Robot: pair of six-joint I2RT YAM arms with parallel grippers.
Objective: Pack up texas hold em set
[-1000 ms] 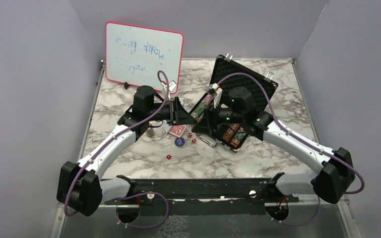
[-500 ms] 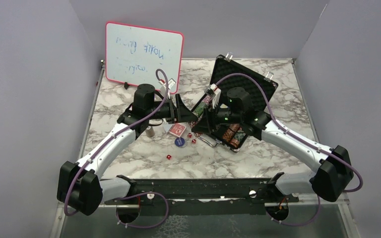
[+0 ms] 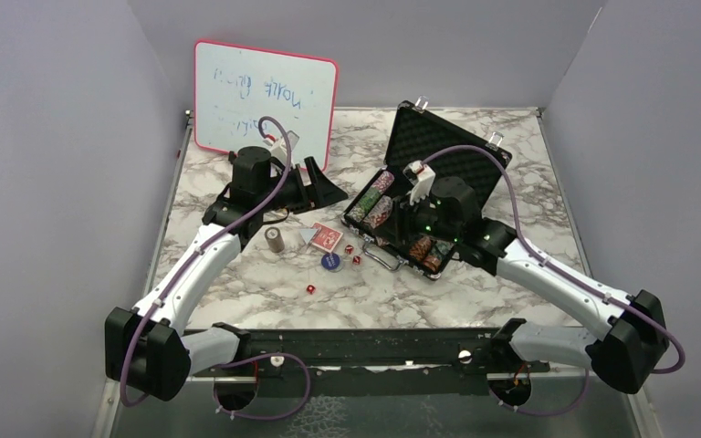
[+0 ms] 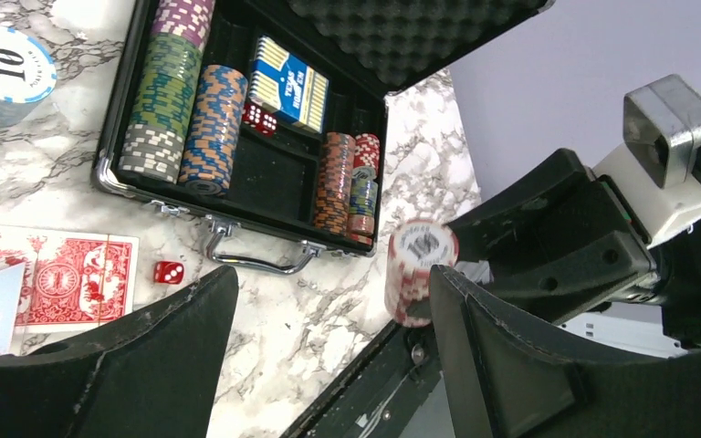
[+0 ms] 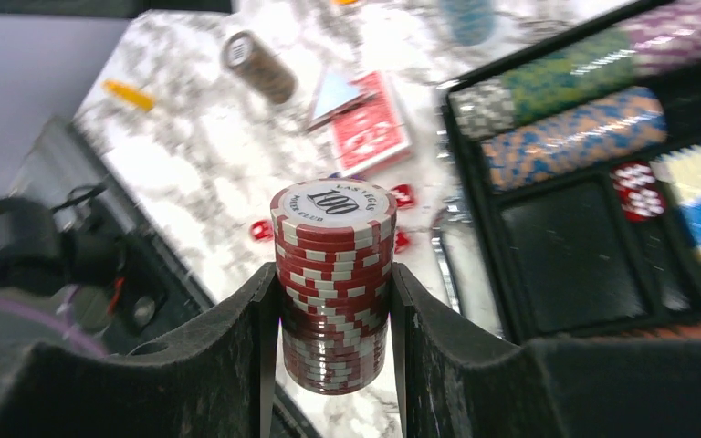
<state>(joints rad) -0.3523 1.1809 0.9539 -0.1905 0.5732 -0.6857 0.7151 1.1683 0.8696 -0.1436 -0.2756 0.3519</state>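
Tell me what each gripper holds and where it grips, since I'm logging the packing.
The right gripper clamps a red-and-white chip stack by its sides; the left gripper is open and empty.

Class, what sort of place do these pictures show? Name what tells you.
Probably a robot lab test cell: a left arm and right arm bolted at the edge of a marble-pattern table, plain grey partition walls around it, and a whiteboard propped at the back.

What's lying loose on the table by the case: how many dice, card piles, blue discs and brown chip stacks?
Dice: 3
Card piles: 1
Blue discs: 1
Brown chip stacks: 1
Total: 6
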